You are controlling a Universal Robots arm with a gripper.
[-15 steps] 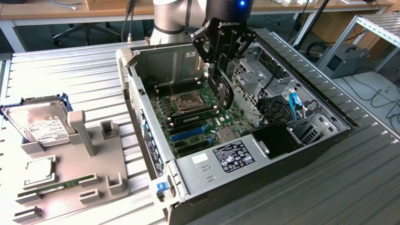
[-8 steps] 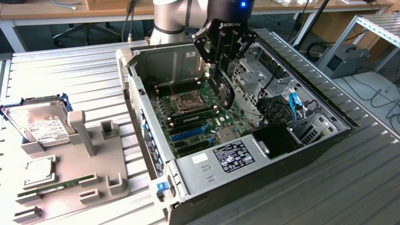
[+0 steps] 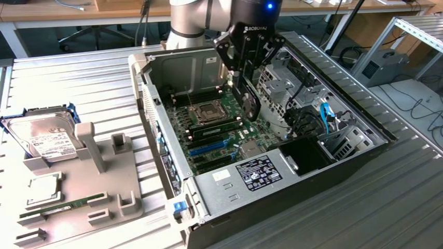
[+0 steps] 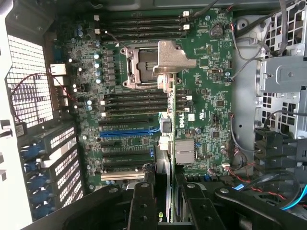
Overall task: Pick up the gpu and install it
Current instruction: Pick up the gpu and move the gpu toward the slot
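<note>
at the near left of the exterior view, a grey holder (image 3: 104, 197) lay on the ribbed metal desk (image 3: 346, 207). a slim green memory stick (image 3: 62, 206) rested in its second-nearest slot, a square processor chip (image 3: 43, 188) lay just behind it, and a silver labelled hard drive (image 3: 45, 140) sat in a blue frame at the holder's far end.

to the exterior view's right of the holder, an open computer case (image 3: 291, 192) lay on its side on the desk. a silver cover with a black label (image 3: 252, 174) filled its near end. beyond that lay the green motherboard (image 3: 207, 129) (image 4: 201, 96), with a blue slot (image 3: 207, 149) (image 4: 124, 134) on its near part and the bare processor socket (image 3: 207, 110) (image 4: 139, 67) farther in. a blue cable (image 3: 325, 114) curled among the black wiring on the case's right side.

the hand (image 3: 242, 75) (image 4: 165, 196) hung inside the case, over the middle of the motherboard. it was clenched on the gpu (image 3: 248, 101) (image 4: 166, 163), with a black finger pressed against each flat face of the card. the gpu stood upright on edge below the hand, above the motherboard and just right of the socket in the exterior view. in the wrist view it showed as a thin edge running away from the fingers, with its silver bracket (image 4: 171, 60) overlapping the socket. it could not be told whether the card's lower edge touched the board.

the grey robot arm (image 3: 190, 15) rose behind the case's far wall. a wooden bench (image 3: 69, 10) stood at the far side of the room.
</note>
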